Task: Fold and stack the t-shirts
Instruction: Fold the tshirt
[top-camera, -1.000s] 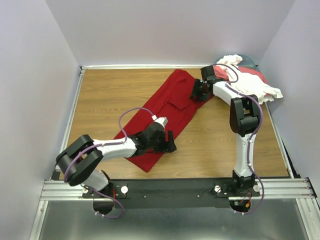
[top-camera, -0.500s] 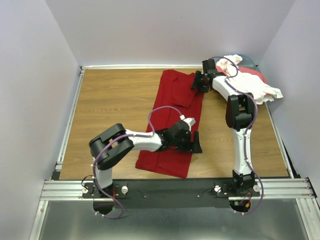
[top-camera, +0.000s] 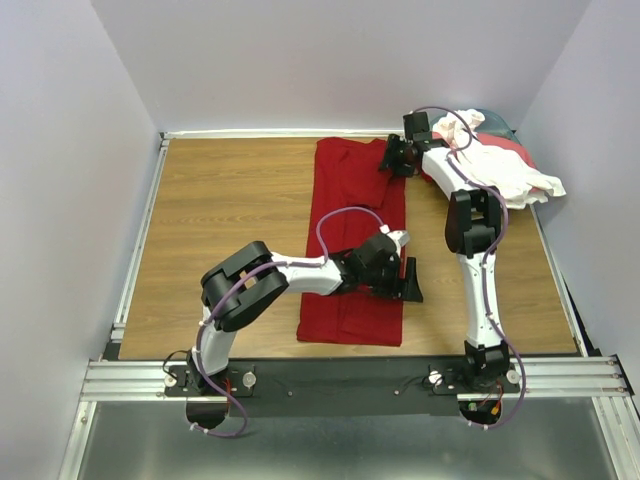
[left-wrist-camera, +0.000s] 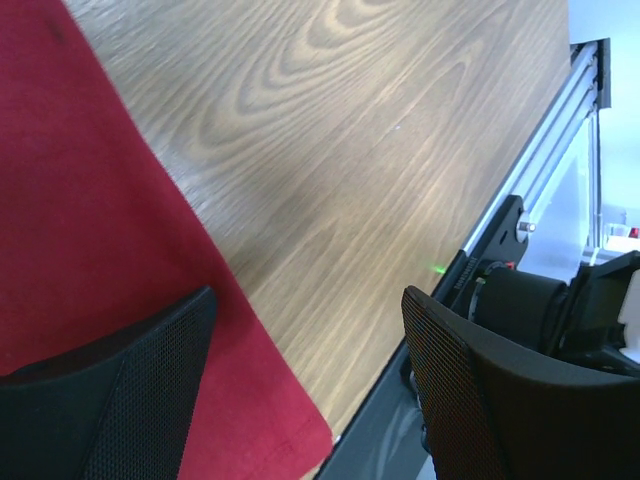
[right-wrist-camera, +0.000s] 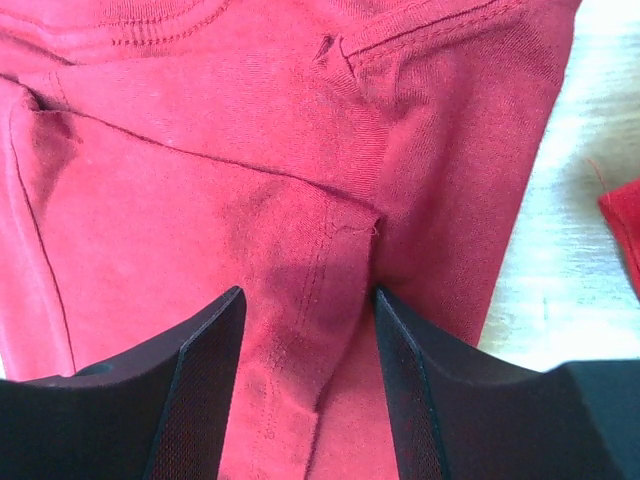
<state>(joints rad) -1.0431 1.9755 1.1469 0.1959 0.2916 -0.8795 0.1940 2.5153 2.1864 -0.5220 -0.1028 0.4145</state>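
Note:
The large dark crimson t-shirt (top-camera: 350, 200) lies flat as a long folded strip from the back of the table to its front. My left gripper (top-camera: 405, 280) is at the strip's lower right edge. In the left wrist view it (left-wrist-camera: 308, 300) is wide open, one finger over the crimson cloth (left-wrist-camera: 90, 200), the other over bare wood. My right gripper (top-camera: 392, 160) is at the strip's back right corner. In the right wrist view it (right-wrist-camera: 305, 295) is open and straddles a raised fold of the shirt (right-wrist-camera: 250, 120).
A loose pile sits at the back right corner: a white shirt (top-camera: 510, 178), a lighter red-pink shirt (top-camera: 512, 152) and a teal shirt (top-camera: 497, 121). The wooden table (top-camera: 220, 200) has walls on three sides and a metal rail (top-camera: 350, 372) along its front.
The crimson shirt swung from a diagonal to a straight strip. My left gripper moved right along the front with its lower end. My right gripper shifted a little back.

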